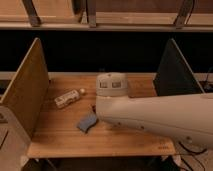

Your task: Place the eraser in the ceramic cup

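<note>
On the left part of the bench [50, 137] lie a white packet [67, 98] and, lower and nearer the centre, a blue pad [87, 122]. The big white arm [155, 117] fills the centre and lower right of the frame and hides the jaws, which are closed together. The eraser and the ceramic cup are hidden behind it too, so where the eraser lies relative to the jaws cannot be told.
</note>
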{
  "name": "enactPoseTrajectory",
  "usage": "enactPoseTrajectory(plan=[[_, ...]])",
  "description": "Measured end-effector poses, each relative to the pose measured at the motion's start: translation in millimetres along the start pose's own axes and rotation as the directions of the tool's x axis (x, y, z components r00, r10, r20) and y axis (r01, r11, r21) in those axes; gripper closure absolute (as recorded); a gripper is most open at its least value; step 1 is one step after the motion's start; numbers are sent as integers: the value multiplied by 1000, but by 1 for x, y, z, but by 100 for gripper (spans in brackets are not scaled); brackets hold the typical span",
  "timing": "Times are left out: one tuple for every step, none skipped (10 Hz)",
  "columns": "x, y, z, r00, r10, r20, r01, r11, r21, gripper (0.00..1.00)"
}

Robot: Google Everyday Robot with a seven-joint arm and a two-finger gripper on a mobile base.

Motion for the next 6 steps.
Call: enactPoseTrajectory(plan=[[0, 0, 0, 1000, 0, 0, 0, 1000, 0, 100], [0, -1, 0, 1000, 1, -1, -1, 1000, 1, 100], [0, -1, 1, 1000, 1, -2, -1, 1000, 2, 100], [-1, 2, 2, 1000, -1, -2, 1, 1000, 0, 100], [1, 6, 8, 1000, -5, -13, 5, 1000, -5, 100], [0, 7, 7, 1000, -5, -11, 5, 1000, -6, 100]])
